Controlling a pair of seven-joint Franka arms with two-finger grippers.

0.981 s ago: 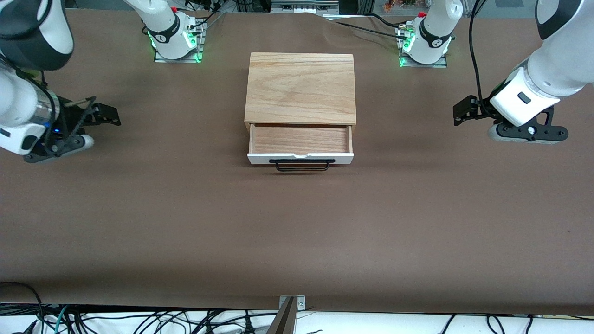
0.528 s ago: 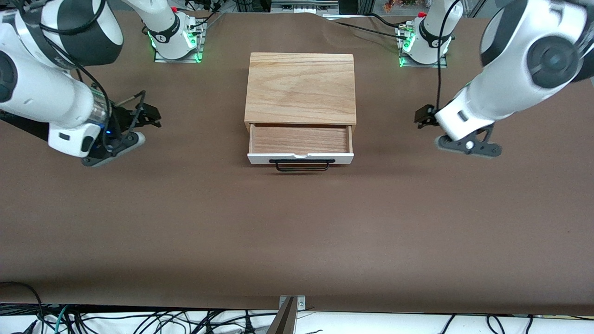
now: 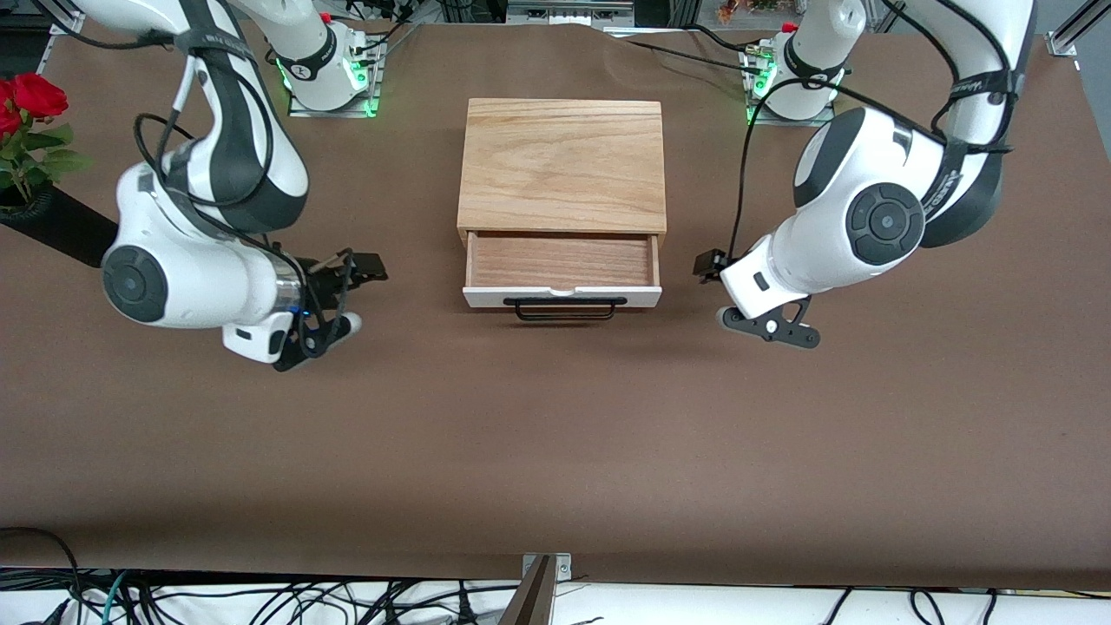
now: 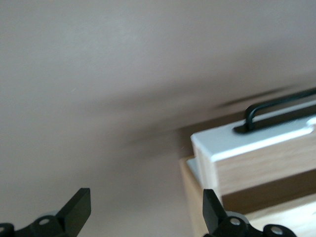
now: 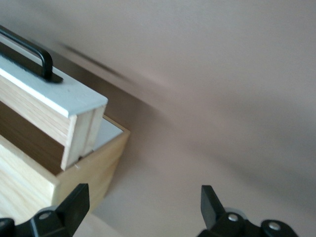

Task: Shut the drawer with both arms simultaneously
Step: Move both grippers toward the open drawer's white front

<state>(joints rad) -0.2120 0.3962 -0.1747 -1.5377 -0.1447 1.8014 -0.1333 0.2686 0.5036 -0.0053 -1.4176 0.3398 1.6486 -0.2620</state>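
The drawer (image 3: 562,298) stands pulled out of the light oak box (image 3: 562,165), showing its reddish-brown inside, white front and black bar handle (image 3: 564,308). My right gripper (image 3: 369,265) is open and empty, high over the table beside the drawer toward the right arm's end, apart from it. My left gripper (image 3: 707,263) is open and empty beside the drawer toward the left arm's end, also apart. The left wrist view shows open fingers (image 4: 79,205) and a corner of the drawer front (image 4: 247,143). The right wrist view shows open fingers (image 5: 79,197) and the drawer front's other corner (image 5: 49,94).
Red roses in a black vase (image 3: 26,113) stand at the right arm's end of the table. Green-lit arm bases (image 3: 330,78) (image 3: 794,87) flank the box. Brown table cover (image 3: 555,434) stretches nearer the camera than the drawer.
Both arms have swung in from the table's ends toward the drawer, each gripper now close to one end of the drawer front. The drawer has not moved.
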